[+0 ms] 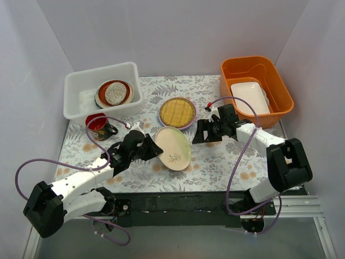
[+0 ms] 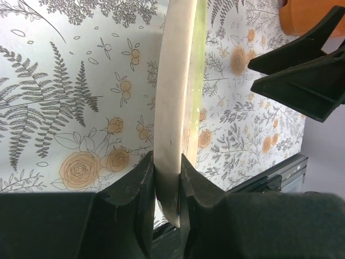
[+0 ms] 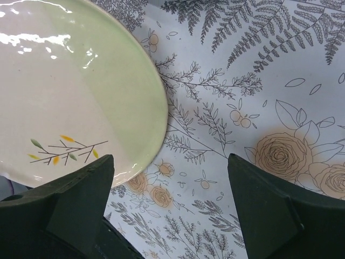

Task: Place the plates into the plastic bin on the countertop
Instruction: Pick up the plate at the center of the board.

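The left pincer (image 2: 167, 172) is pinching the rim of the pale yellow plate (image 1: 173, 148) — its two fingers are pressing on the edge, one on each face. The plate is standing tilted near the middle of the tabletop (image 1: 226, 162), with its painted side turned up and toward the right arm. Whether its lower edge is touching the surface, I cannot tell. The right pincer (image 3: 170, 162) is spread wide and is hanging just beside the plate's right edge, holding nothing. The white plastic bin (image 1: 81, 102) is sitting at the far left corner, well apart from the held plate, and a few plates (image 1: 114, 93) are lying stacked inside it. A woven yellow plate (image 1: 177, 113) is lying flat just behind the held one — between the bin and the orange tub (image 1: 237, 67).
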Robot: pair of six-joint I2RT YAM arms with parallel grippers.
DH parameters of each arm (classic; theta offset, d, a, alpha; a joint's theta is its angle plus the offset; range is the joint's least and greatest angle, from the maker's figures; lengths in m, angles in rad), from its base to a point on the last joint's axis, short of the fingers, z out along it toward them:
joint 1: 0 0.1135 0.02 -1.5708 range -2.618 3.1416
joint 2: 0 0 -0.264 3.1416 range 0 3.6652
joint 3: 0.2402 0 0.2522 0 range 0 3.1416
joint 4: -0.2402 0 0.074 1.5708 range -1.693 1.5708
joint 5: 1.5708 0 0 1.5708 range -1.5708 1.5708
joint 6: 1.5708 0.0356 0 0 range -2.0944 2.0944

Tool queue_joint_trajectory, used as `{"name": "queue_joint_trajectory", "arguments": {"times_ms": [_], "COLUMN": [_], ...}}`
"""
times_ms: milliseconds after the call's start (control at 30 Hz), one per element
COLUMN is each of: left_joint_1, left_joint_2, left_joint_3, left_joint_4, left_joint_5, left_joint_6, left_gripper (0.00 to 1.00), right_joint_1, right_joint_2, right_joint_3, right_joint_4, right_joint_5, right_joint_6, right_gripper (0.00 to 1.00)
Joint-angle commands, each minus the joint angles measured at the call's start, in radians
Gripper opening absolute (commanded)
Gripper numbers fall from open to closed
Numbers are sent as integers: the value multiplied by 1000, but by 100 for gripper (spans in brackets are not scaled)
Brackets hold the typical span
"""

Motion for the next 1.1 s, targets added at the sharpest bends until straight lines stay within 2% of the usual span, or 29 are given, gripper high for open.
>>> {"name": "queue_joint_trajectory", "arguments": {"times_ms": [0,200,567,1067], "left_joint_1": [0,0,6,117], "left_joint_2": [-29,-29,-15,11], "left_joint_3": [91,158,220,310], "left_joint_4": [-81,-121,-123,-63], "left_joint_5": [-50,-51,-33,108], "left_joint_6": [69,86,86,95], "left_gripper": [0,0,0,0], "right_joint_1": [4,4,4,4], "right_joint_2": [-35,-29,-45,-35], "right_joint_3": [-6,-9,-14,-6], "right_joint_4": [41,50,56,52], "right_joint_5": [-16,-22,-20,-19], "right_joint_6": [-7,-3,3,3], "right_gripper": [94,98,98,98]}}
